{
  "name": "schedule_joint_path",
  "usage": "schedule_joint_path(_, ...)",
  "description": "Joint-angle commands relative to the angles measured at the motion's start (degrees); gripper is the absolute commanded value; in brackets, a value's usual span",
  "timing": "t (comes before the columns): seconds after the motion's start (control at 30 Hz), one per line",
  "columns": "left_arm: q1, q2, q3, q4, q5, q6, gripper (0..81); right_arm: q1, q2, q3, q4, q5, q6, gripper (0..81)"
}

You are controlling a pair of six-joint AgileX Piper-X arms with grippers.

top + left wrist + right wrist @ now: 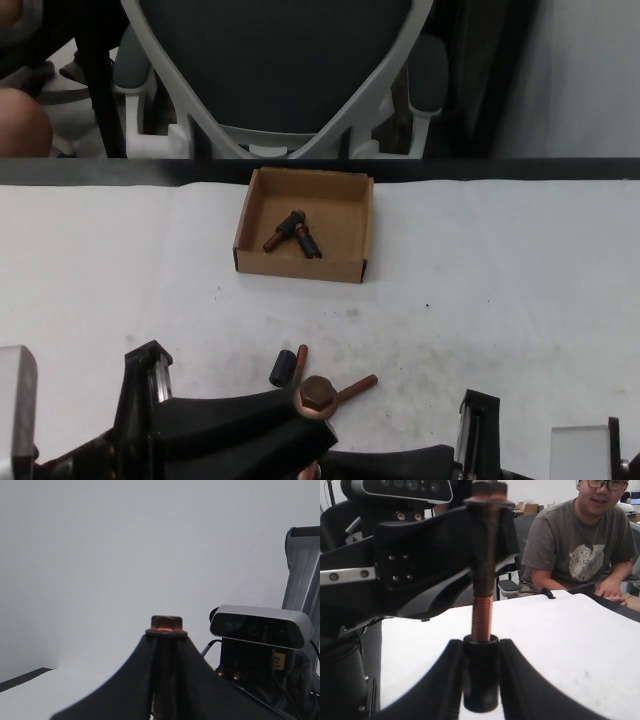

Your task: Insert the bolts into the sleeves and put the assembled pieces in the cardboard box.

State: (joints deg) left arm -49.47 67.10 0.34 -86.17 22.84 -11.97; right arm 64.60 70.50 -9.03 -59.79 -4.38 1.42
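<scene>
My left gripper [166, 641] is shut on a copper bolt [166, 624], held upright with its hex head above the fingertips. In the right wrist view that bolt [482, 611] points its threaded end down into a black sleeve [481, 680], on which my right gripper [481, 655] is shut. The thread tip sits just inside the sleeve's mouth. In the high view the bolt head [318, 393] shows above the left gripper [303, 418] at the near edge of the bench. The cardboard box [300, 265] stands at the far edge of the bench with two assembled pieces [295, 232] inside.
On the white bench beside the grippers lie a loose black sleeve [283, 368], a bolt [301, 358] next to it and another bolt [358, 387]. An office chair [280, 70] stands beyond the far edge. A person [580, 545] sits off to one side.
</scene>
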Motion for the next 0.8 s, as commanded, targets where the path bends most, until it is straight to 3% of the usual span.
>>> schedule_joint_path(0.0,-0.6,-0.6,-0.3,-2.8,3.6,1.9,0.8,-0.2,-0.6,-0.2,-3.0,0.4,0.2,0.2)
schedule_joint_path(0.77,-0.4,-0.6,-0.3,1.8,6.0,3.4,0.8,-0.2,-0.7,-0.2,-8.9,0.4,0.5,0.2)
